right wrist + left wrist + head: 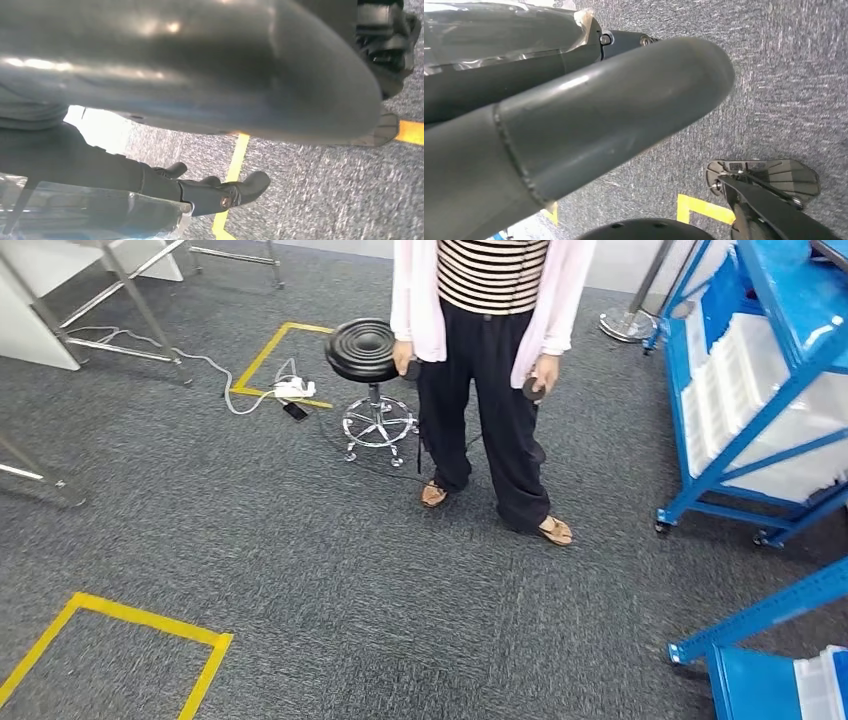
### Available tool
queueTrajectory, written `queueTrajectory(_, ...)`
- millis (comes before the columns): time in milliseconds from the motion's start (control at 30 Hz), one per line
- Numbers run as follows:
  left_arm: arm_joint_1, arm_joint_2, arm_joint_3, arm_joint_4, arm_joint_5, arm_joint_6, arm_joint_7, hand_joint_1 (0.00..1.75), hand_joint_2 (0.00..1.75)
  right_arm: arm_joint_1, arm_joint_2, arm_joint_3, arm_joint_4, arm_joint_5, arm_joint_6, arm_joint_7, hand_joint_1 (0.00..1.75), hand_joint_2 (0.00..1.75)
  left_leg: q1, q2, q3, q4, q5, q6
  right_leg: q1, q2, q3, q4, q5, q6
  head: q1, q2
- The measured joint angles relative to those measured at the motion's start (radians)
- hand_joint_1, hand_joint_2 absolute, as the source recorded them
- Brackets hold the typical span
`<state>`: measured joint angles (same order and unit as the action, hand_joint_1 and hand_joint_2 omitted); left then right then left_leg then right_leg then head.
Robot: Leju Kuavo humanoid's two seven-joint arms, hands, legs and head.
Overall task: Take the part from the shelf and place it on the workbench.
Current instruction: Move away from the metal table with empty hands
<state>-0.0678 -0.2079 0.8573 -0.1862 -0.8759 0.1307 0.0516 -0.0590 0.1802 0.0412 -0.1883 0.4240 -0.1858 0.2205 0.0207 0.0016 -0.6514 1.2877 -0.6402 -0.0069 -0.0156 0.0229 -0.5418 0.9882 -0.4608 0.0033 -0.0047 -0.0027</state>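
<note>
The blue shelf (760,390) stands at the right of the head view with white bins (735,380) on its tiers, a second blue rack (770,660) nearer at lower right, and which item is the part I cannot tell. In the wrist views the left hand (589,125) and right hand (210,75) hang over grey carpet (330,570), each holding nothing that can be seen (the thick grey thumbs crowd both pictures), the right hand's dark fingers (235,192) lightly curled. A person (490,370) stands mid-floor beside a black stool (365,355), with yellow floor tape (130,620) at lower left.
</note>
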Motion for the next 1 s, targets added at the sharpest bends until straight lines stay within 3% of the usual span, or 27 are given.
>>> queueTrajectory(33, 0.001, 0.001, 0.000, 0.000, 0.001, 0.001, 0.002, 0.00, 0.00, 0.001, 0.000, 0.000, 0.000, 0.003, 0.000, 0.001, 0.00, 0.00, 0.002, -0.002, -0.006, 0.009, 0.009, -0.002, 0.000, 0.013, 0.001, 0.001, 0.000, 0.000, -0.001, 0.000)
queueTrajectory(67, 0.001, 0.001, 0.000, 0.000, 0.003, 0.002, 0.003, 0.00, 0.00, 0.002, 0.000, 0.000, 0.000, 0.005, 0.000, 0.002, 0.00, 0.00, 0.005, -0.004, 0.005, -0.021, 0.037, -0.004, -0.001, 0.027, 0.002, 0.003, 0.000, 0.001, 0.000, 0.000)
queueTrajectory(100, 0.001, 0.002, 0.000, 0.000, 0.005, 0.003, 0.004, 0.00, 0.00, 0.002, 0.000, 0.000, 0.000, 0.007, 0.000, 0.003, 0.00, 0.00, 0.010, -0.015, 0.031, -0.080, 0.076, -0.006, -0.002, 0.041, 0.002, 0.006, -0.001, 0.002, -0.001, 0.000)
queueTrajectory(167, 0.001, 0.002, 0.000, 0.000, 0.006, 0.004, 0.005, 0.00, 0.00, 0.000, 0.001, 0.000, 0.000, 0.009, 0.000, 0.003, 0.00, 0.00, 0.019, -0.060, 0.080, -0.198, 0.126, -0.008, 0.001, 0.067, -0.007, 0.021, -0.006, 0.011, -0.001, 0.000)
queueTrajectory(233, 0.001, 0.003, 0.000, 0.000, 0.008, 0.004, 0.006, 0.00, 0.00, -0.002, 0.002, 0.000, 0.000, 0.013, 0.000, 0.003, 0.00, 0.00, 0.017, -0.083, 0.094, -0.238, 0.130, -0.001, 0.004, 0.088, -0.025, 0.030, -0.008, 0.026, -0.001, 0.000)
queueTrajectory(300, -0.001, 0.002, 0.001, 0.000, 0.015, 0.007, 0.008, 0.00, 0.00, 0.001, 0.002, 0.001, 0.000, 0.022, 0.000, 0.003, 0.00, 0.00, 0.009, -0.061, 0.093, -0.243, 0.135, 0.018, 0.001, 0.102, -0.039, 0.029, -0.004, 0.041, 0.000, 0.000)
queueTrajectory(367, -0.002, 0.001, 0.002, 0.000, 0.025, 0.015, 0.010, 0.00, 0.00, 0.002, 0.003, 0.003, 0.001, 0.033, 0.002, 0.004, 0.00, 0.00, 0.007, -0.035, 0.095, -0.252, 0.143, 0.036, -0.001, 0.066, -0.060, 0.063, -0.021, 0.047, 0.002, 0.000)
queueTrajectory(433, -0.001, 0.000, 0.004, 0.000, 0.033, 0.025, 0.012, 0.00, 0.00, -0.001, 0.004, 0.007, 0.001, 0.045, 0.006, 0.006, 0.00, 0.00, 0.005, -0.008, 0.095, -0.257, 0.146, 0.046, -0.001, 0.010, -0.115, 0.172, -0.074, 0.043, 0.005, 0.000)
queueTrajectory(500, 0.000, -0.001, 0.012, 0.000, 0.046, 0.039, 0.016, 0.00, 0.00, -0.004, 0.005, 0.014, 0.001, 0.062, 0.016, 0.006, 0.00, 0.00, -0.001, 0.023, 0.093, -0.256, 0.145, 0.049, -0.002, -0.008, -0.173, 0.293, -0.120, 0.045, 0.006, 0.000)
queueTrajectory(533, 0.000, -0.003, 0.016, 0.000, 0.053, 0.047, 0.018, 0.00, 0.00, -0.003, 0.004, 0.019, 0.002, 0.070, 0.021, 0.006, 0.00, 0.00, -0.003, 0.037, 0.093, -0.256, 0.144, 0.050, -0.003, -0.011, -0.180, 0.312, -0.123, 0.049, 0.006, 0.000)
queueTrajectory(567, 0.000, -0.005, 0.021, 0.000, 0.059, 0.056, 0.020, 0.00, 0.00, -0.002, 0.004, 0.024, 0.002, 0.079, 0.025, 0.007, 0.00, 0.00, -0.004, 0.049, 0.093, -0.256, 0.144, 0.049, -0.003, -0.015, -0.167, 0.291, -0.112, 0.055, 0.006, 0.000)
queueTrajectory(600, 0.000, -0.007, 0.025, 0.000, 0.063, 0.063, 0.020, 0.00, 0.00, -0.002, 0.004, 0.029, 0.002, 0.085, 0.027, 0.007, 0.00, 0.00, -0.005, 0.060, 0.094, -0.256, 0.143, 0.049, -0.004, -0.024, -0.133, 0.232, -0.090, 0.061, 0.006, 0.000)
queueTrajectory(633, -0.001, -0.009, 0.028, 0.000, 0.066, 0.069, 0.020, 0.00, 0.00, -0.003, 0.005, 0.033, 0.002, 0.088, 0.028, 0.008, 0.00, 0.00, -0.005, 0.069, 0.096, -0.256, 0.142, 0.047, -0.002, -0.049, -0.091, 0.155, -0.065, 0.062, 0.006, 0.000)
queueTrajectory(700, 0.000, -0.015, 0.036, 0.000, 0.069, 0.076, 0.019, 0.00, 0.00, -0.008, 0.005, 0.039, 0.003, 0.092, 0.028, 0.010, 0.00, 0.00, -0.009, 0.087, 0.103, -0.256, 0.137, 0.038, 0.007, -0.099, -0.034, 0.045, -0.027, 0.054, 0.006, 0.000)
queueTrajectory(733, 0.000, -0.017, 0.039, 0.000, 0.070, 0.078, 0.019, 0.00, 0.00, -0.010, 0.006, 0.042, 0.003, 0.093, 0.028, 0.011, 0.00, 0.00, -0.009, 0.096, 0.107, -0.256, 0.134, 0.032, 0.013, -0.112, -0.026, 0.027, -0.020, 0.047, 0.006, 0.000)
queueTrajectory(800, 0.000, -0.023, 0.043, 0.000, 0.070, 0.078, 0.019, 0.00, 0.00, -0.012, 0.005, 0.046, 0.003, 0.094, 0.028, 0.013, 0.00, 0.00, -0.007, 0.116, 0.115, -0.261, 0.131, 0.020, 0.017, -0.092, -0.026, 0.021, -0.012, 0.031, 0.006, 0.000)
queueTrajectory(833, -0.001, -0.025, 0.044, 0.000, 0.070, 0.079, 0.018, 0.00, 0.00, -0.011, 0.005, 0.047, 0.003, 0.094, 0.028, 0.015, 0.00, 0.00, -0.004, 0.108, 0.117, -0.258, 0.126, 0.013, 0.013, -0.080, -0.022, 0.015, -0.007, 0.023, 0.005, 0.000)
queueTrajectory(900, -0.002, -0.027, 0.046, 0.000, 0.070, 0.079, 0.018, 0.00, 0.00, -0.010, 0.005, 0.051, 0.003, 0.094, 0.028, 0.017, 0.00, 0.00, 0.001, 0.058, 0.097, -0.201, 0.083, 0.005, 0.002, -0.054, -0.011, 0.003, 0.004, 0.006, 0.001, 0.000)
queueTrajectory(933, -0.001, -0.027, 0.047, 0.000, 0.070, 0.079, 0.017, 0.00, 0.00, -0.010, 0.006, 0.053, 0.003, 0.094, 0.028, 0.018, 0.00, 0.00, 0.002, 0.026, 0.072, -0.142, 0.049, 0.004, 0.000, -0.041, -0.011, 0.002, 0.007, 0.001, -0.001, 0.000)
queueTrajectory(1000, 0.002, -0.027, 0.048, 0.000, 0.071, 0.079, 0.016, 0.00, 0.00, -0.010, 0.007, 0.054, 0.003, 0.095, 0.028, 0.018, 0.00, 0.00, 0.003, -0.001, 0.011, -0.017, -0.006, 0.001, 0.002, -0.014, -0.011, 0.002, 0.007, -0.004, -0.002, 0.000)
